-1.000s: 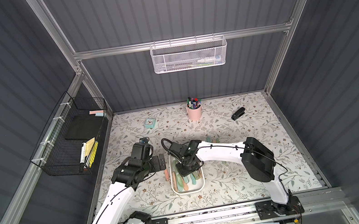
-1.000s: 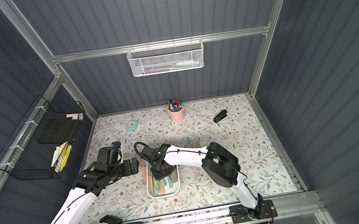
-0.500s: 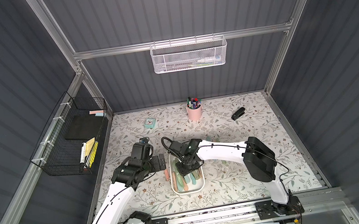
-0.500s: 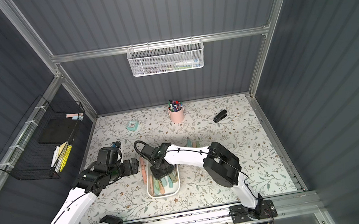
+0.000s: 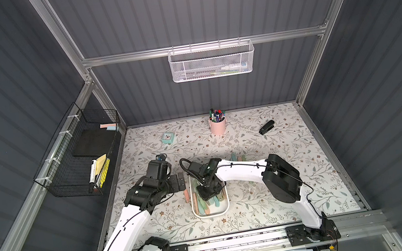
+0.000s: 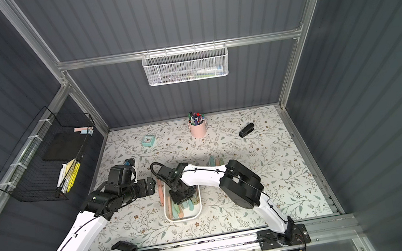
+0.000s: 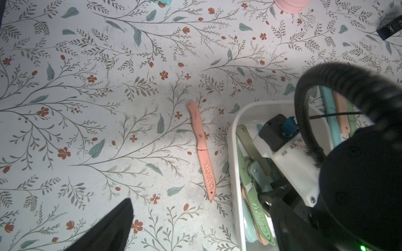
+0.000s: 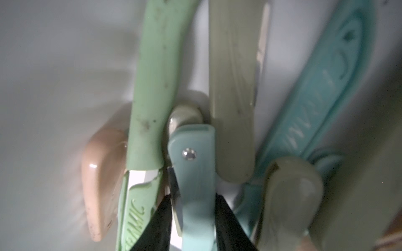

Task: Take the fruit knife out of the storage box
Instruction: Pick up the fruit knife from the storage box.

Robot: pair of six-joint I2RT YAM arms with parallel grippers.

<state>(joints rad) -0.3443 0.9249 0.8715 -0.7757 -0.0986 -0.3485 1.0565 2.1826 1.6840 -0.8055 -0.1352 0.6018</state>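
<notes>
Now the blue fruit knife lies lengthwise in the storage box at lower centre, riveted end toward the pink cup; right gripper straddles it, grip unclear; left gripper gapes.

left arm bent, reaching forward; left gripper tilted downward, jaws spread wide. right arm forearm stretched toward the left arm; right gripper pointing down, pinching teal plastic folding fruit knife.

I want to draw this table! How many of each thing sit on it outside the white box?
Knives (pink, teal, pink, green): 4
Clock: 1
Pen cup: 1
Stapler: 1
Total: 7
</notes>
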